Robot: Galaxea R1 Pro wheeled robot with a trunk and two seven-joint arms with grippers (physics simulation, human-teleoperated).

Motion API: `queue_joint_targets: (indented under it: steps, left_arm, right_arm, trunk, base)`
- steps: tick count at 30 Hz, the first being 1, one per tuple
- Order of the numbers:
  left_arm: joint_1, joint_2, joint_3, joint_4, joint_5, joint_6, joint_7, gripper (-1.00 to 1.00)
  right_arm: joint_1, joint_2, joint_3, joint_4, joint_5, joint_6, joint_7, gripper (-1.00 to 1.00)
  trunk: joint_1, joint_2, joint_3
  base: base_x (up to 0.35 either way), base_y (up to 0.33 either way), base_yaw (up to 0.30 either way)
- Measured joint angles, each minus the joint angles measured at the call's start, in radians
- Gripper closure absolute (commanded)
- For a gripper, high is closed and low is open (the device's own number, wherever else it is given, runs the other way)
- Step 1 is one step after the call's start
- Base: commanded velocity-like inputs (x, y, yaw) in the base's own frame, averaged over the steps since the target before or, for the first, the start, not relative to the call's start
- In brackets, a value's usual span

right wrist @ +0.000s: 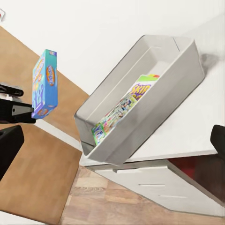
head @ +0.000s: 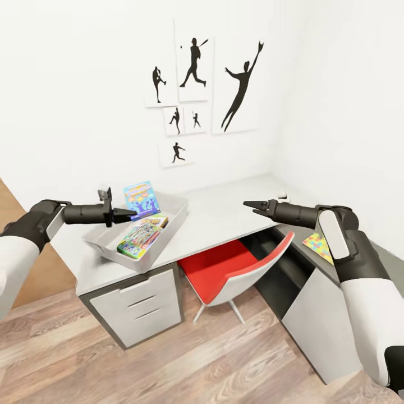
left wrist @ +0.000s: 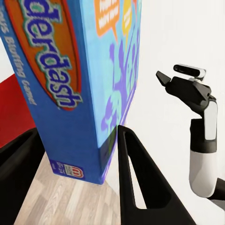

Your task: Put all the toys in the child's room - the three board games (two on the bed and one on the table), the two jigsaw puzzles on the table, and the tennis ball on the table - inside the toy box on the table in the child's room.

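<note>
Jaws of L gripper (head: 124, 214) clamped on blue board game (head: 141, 198), held upright over toy box (head: 178, 212) on table (head: 235, 207); long axis vertical; box directly below, SKIP BO game (head: 141, 235) already inside; R gripper (head: 253, 206) jaws apart, empty, farther off; jigsaw puzzle (head: 318, 247) by R arm.

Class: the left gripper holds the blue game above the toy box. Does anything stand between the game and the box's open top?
Nothing visible does. The blue game, shut in the left gripper, hangs over the toy box; its top is open. One game already lies flat on its floor, leaving room above.
</note>
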Motion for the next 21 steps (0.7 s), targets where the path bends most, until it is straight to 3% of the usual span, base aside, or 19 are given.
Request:
queue_joint_targets:
  steps: [5, 14, 21]
  left_arm:
    - [0.001, -0.007, 0.025, 0.019, -0.003, -0.001, 0.044, 1.0]
    - [0.001, -0.007, 0.033, 0.021, 0.001, 0.0, 0.048, 1.0]
    - [0.001, -0.007, 0.033, 0.021, 0.001, 0.0, 0.049, 1.0]
  right_arm:
    - [0.0, 0.001, 0.0, 0.0, -0.001, 0.0, 0.0, -1.0]
    - [0.0, 0.001, 0.001, 0.0, 0.0, 0.0, -0.001, -1.0]
    - [0.0, 0.002, 0.002, 0.0, 0.002, 0.0, -0.004, -1.0]
  trunk:
    - [0.0, 0.0, 0.0]
    - [0.0, 0.0, 0.0]
    - [0.0, 0.0, 0.001]
  base:
    - [0.135, -0.106, 0.042]
    - [0.023, -0.021, 0.002]
    - [0.087, -0.174, 0.13]
